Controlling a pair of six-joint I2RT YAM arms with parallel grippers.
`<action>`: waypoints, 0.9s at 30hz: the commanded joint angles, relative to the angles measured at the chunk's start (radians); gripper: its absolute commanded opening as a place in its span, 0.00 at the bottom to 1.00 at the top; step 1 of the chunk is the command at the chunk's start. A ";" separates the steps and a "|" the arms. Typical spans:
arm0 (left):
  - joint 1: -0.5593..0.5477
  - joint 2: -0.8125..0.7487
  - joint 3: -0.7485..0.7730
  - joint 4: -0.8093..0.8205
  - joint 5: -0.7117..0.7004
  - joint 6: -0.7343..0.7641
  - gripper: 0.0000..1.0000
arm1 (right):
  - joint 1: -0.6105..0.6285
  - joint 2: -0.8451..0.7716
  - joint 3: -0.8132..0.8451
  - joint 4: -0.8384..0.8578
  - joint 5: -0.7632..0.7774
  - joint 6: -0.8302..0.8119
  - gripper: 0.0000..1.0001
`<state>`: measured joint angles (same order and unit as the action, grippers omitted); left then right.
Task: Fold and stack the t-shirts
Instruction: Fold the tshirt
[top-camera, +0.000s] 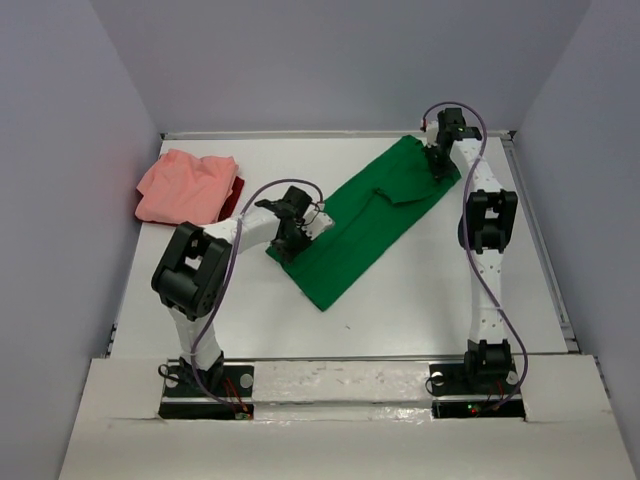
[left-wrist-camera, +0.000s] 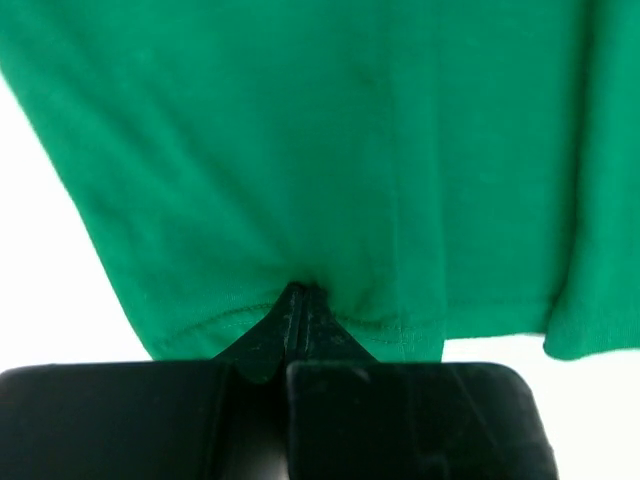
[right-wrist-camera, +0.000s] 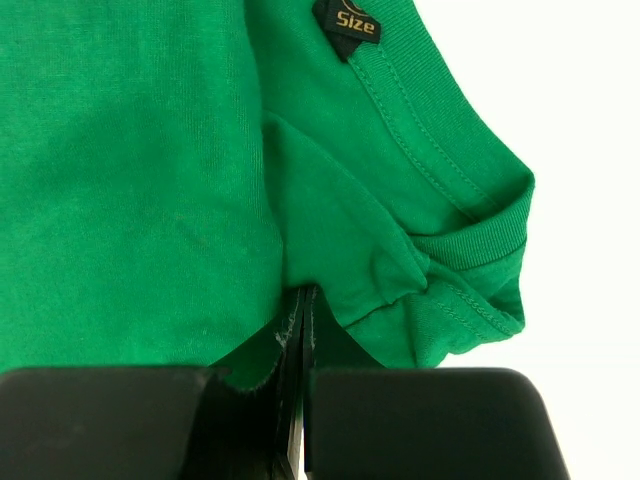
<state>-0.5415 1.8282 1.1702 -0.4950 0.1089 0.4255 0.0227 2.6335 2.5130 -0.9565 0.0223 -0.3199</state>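
Note:
A bright green t-shirt (top-camera: 372, 212) lies as a long diagonal strip on the white table, collar end at the far right. My left gripper (top-camera: 290, 238) is shut on its hem at the near left; in the left wrist view the jaws (left-wrist-camera: 300, 292) pinch the stitched hem of the green cloth (left-wrist-camera: 320, 150). My right gripper (top-camera: 440, 166) is shut on the collar end; the right wrist view shows the jaws (right-wrist-camera: 308, 296) closed on cloth just below the ribbed collar (right-wrist-camera: 440, 150) and its black size label (right-wrist-camera: 350, 22). A salmon-pink t-shirt (top-camera: 185, 186) lies folded at the far left, over dark red cloth (top-camera: 237, 191).
Grey walls (top-camera: 70, 160) close in the white table (top-camera: 430, 300) at the left, back and right. A raised rail (top-camera: 545, 250) runs along the right edge. The arm bases (top-camera: 205, 385) stand at the near edge.

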 joint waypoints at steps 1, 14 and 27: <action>-0.054 0.068 -0.095 -0.206 0.176 0.030 0.00 | 0.022 0.028 0.029 0.076 -0.135 -0.048 0.00; -0.167 -0.006 -0.020 -0.261 0.339 0.116 0.00 | 0.091 -0.021 -0.021 0.321 -0.062 -0.114 0.00; -0.176 -0.119 0.270 -0.450 0.213 0.150 0.00 | 0.100 -0.392 -0.330 0.501 0.048 -0.133 0.00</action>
<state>-0.7143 1.8034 1.3628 -0.8661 0.3683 0.5648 0.1200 2.4458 2.2330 -0.5964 0.0288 -0.4534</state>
